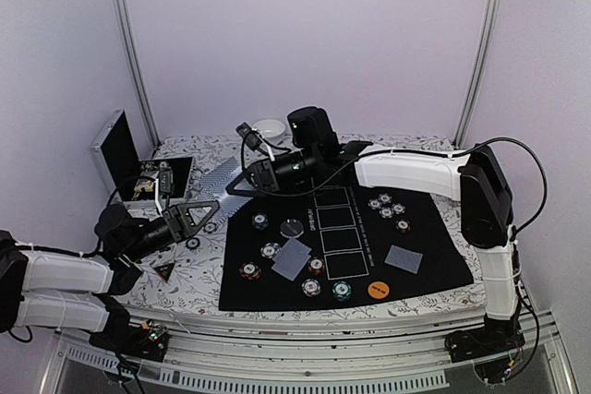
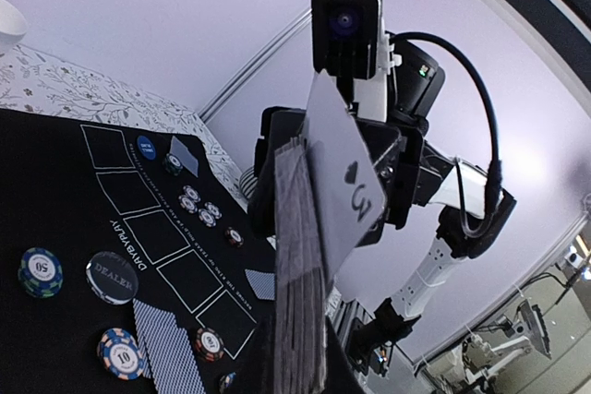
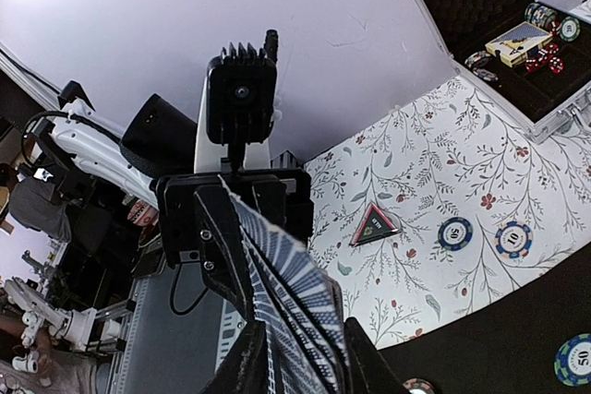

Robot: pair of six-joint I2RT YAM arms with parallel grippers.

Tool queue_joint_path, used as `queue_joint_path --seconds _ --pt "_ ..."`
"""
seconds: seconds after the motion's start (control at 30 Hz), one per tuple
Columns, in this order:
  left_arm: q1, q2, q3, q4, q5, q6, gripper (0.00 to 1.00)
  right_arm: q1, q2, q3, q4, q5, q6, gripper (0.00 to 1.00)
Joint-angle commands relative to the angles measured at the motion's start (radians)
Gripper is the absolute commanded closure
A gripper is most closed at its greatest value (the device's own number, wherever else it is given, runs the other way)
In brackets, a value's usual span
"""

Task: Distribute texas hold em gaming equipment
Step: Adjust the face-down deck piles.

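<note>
A deck of grey-blue-backed playing cards [image 1: 224, 180] hangs above the table's left side, between my two grippers. My left gripper [image 1: 214, 203] is shut on the deck [image 2: 297, 228], which shows edge-on, with a three of spades [image 2: 346, 182] sticking out. My right gripper [image 1: 242, 182] faces it. Fanned cards [image 3: 286, 274] fill the gap between its fingers [image 3: 362, 362], and I cannot see whether they press. On the black mat [image 1: 434, 237] lie four cards [image 1: 293, 258] [image 1: 404, 258], several chips [image 1: 386, 206], a dealer disc [image 1: 292, 227] and an orange disc [image 1: 377, 289].
The open silver case [image 1: 120, 149] stands at the back left, holding chips and a card box [image 3: 517, 43]. A white bowl [image 1: 269, 126] sits at the back. The triangle marker [image 1: 164, 270] and two chips [image 3: 455, 232] lie on the floral cloth left of the mat.
</note>
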Motion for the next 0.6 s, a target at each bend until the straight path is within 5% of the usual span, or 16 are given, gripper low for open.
queue_joint_path --seconds 0.0,0.17,0.37,0.57 --pt "-0.007 0.001 0.000 0.050 -0.020 -0.033 1.00 0.034 -0.004 -0.018 0.004 -0.017 -0.006 0.71" --pt "-0.002 -0.034 -0.006 -0.003 -0.048 -0.020 1.00 0.010 -0.036 -0.061 0.005 0.026 0.002 0.69" --pt "0.000 -0.034 -0.007 -0.042 -0.068 -0.032 1.00 0.003 -0.035 -0.062 0.009 0.015 0.015 0.93" --pt "0.012 -0.051 -0.013 -0.080 -0.105 -0.018 1.00 0.000 -0.032 -0.074 0.009 -0.001 0.027 0.87"
